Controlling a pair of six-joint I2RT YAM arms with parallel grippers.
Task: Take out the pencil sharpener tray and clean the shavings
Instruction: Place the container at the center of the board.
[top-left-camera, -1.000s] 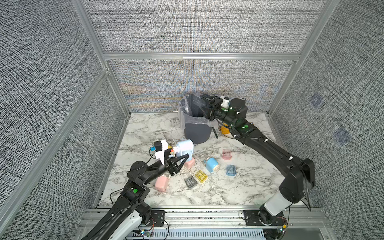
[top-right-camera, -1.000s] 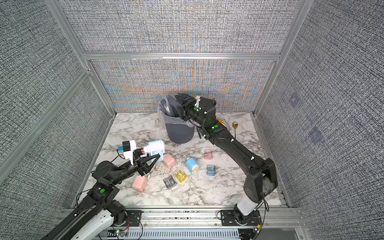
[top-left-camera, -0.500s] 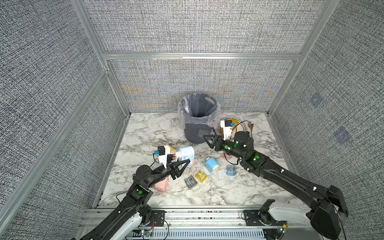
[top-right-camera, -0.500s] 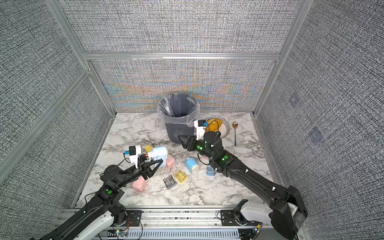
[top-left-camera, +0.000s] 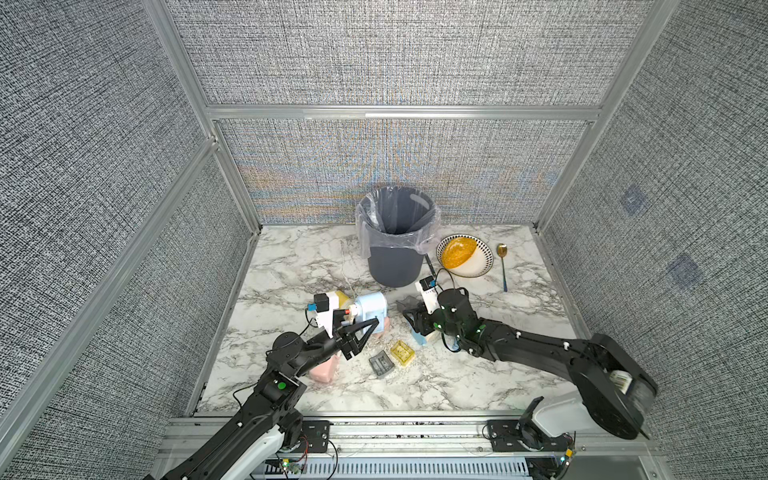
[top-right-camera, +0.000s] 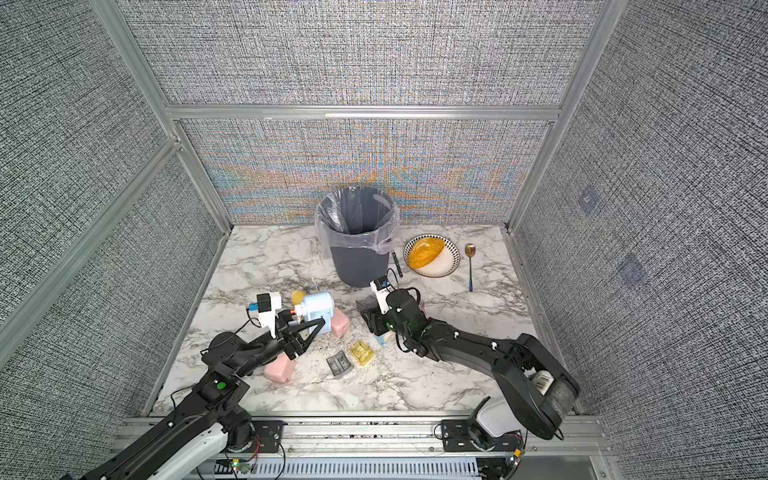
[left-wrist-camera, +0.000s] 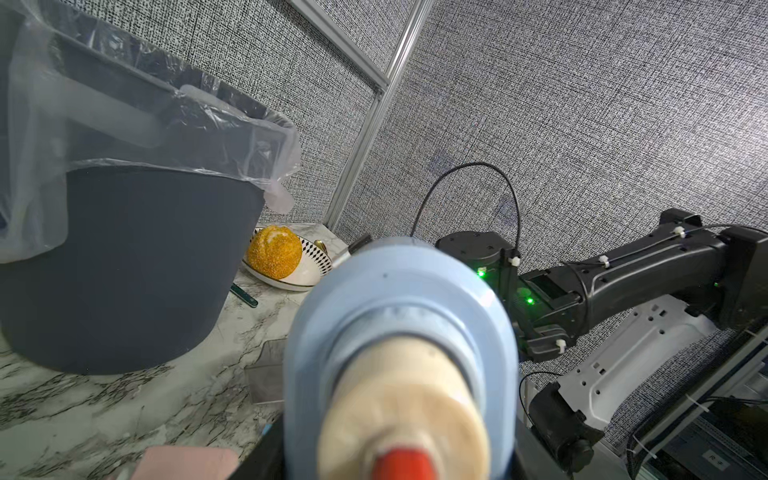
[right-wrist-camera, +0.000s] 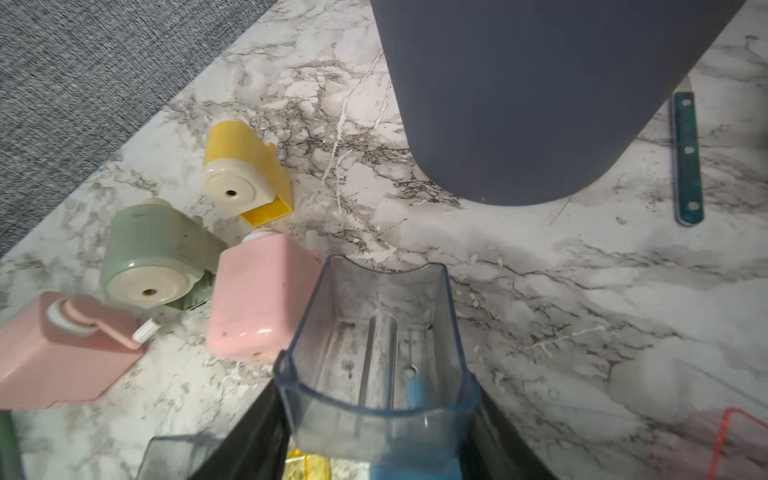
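My left gripper (top-left-camera: 365, 325) (top-right-camera: 312, 325) is shut on a light blue pencil sharpener (top-left-camera: 372, 308) (top-right-camera: 318, 306), held well above the table. In the left wrist view the sharpener (left-wrist-camera: 399, 332) fills the foreground, cream crank end toward the camera, and hides the jaws. My right gripper (top-left-camera: 412, 319) (top-right-camera: 375, 319) is shut on a clear bluish tray (top-left-camera: 405, 305) (top-right-camera: 368, 303), low over the table in front of the bin. In the right wrist view the tray (right-wrist-camera: 378, 349) looks almost bare inside. Pale shavings (top-left-camera: 384, 341) (top-right-camera: 328, 344) lie scattered on the marble between the arms.
A lined grey bin (top-left-camera: 395, 257) stands at the back, with a bowl (top-left-camera: 482, 266) and spoon (top-left-camera: 503, 266) to its right. Pink (right-wrist-camera: 262, 299), green (right-wrist-camera: 153, 253) and yellow sharpeners (right-wrist-camera: 245, 166) lie nearby. A grey tray (top-left-camera: 381, 365) and a yellow tray (top-left-camera: 402, 353) sit near the front.
My right arm has come away from above the bin and down to the table with the tray. My left arm has drawn back slightly with the blue sharpener.
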